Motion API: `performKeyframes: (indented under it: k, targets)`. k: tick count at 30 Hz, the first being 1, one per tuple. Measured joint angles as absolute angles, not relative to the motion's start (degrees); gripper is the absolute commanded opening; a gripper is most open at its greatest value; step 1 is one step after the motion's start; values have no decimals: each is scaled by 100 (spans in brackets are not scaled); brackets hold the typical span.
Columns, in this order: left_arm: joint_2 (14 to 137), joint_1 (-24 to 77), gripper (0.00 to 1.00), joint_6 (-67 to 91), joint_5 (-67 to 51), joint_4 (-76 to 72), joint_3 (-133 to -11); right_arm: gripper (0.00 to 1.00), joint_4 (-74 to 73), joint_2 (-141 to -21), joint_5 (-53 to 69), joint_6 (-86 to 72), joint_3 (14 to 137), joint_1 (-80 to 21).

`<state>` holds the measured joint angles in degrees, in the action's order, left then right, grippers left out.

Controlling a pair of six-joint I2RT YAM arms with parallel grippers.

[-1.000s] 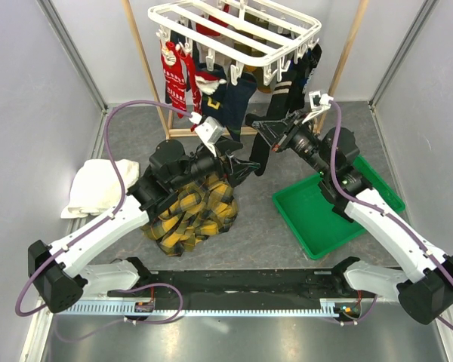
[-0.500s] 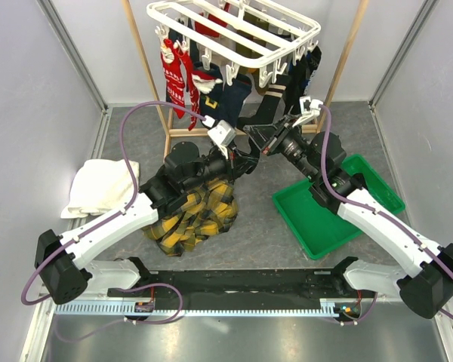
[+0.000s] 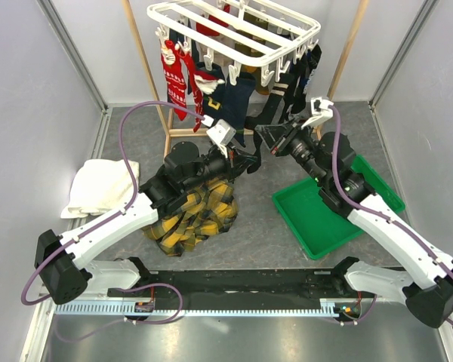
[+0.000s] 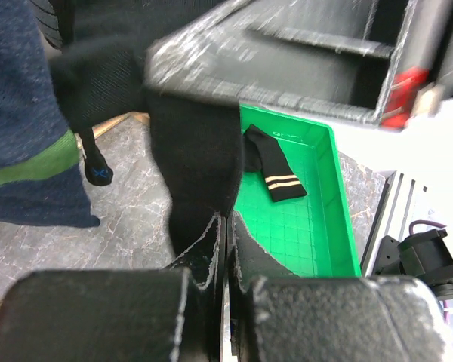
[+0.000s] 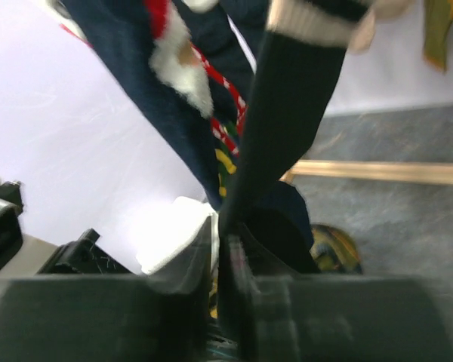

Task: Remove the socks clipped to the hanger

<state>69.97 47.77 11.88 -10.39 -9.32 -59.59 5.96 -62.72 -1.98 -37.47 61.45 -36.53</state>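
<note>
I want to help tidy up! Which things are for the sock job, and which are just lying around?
For the job: socks, hanger, green tray with a sock already in it.
Just lying about: plaid cloth, white towel, wooden frame.

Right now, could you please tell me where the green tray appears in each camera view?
Top external: the green tray sits right of centre, on the floor.
Left wrist: the tray is centre-right, beyond the jaws, with a striped black sock lying in it.
Right wrist: not in it.
Shared landmark: the grey mottled floor, seen in all three views.
</note>
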Motion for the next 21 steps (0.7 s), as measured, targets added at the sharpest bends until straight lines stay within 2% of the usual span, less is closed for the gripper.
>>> performKeyframes:
  k: [3,4,5,8,13,21]
  targets:
    - [6993,4777,2,1188,-1044,-941,-5959,0,578,-6139,-274,-3730,6184,-3653]
    - [6991,4777,2,1188,-1044,-950,-5959,6,580,-6119,-279,-3734,6187,-3653]
    - [6989,4777,2,1188,-1044,-956,-5959,28,578,-6114,-279,-3734,6187,-3653]
    - [6980,4777,2,1186,-1044,-950,-5959,55,491,-6130,-296,-3754,6187,-3653]
    - [6969,4777,2,1186,-1050,-937,-5959,64,-161,-6121,-639,-3575,6466,-3653]
    - [6969,4777,2,1184,-1105,-930,-5959,67,-1470,-6195,-1579,-2792,7964,-3653]
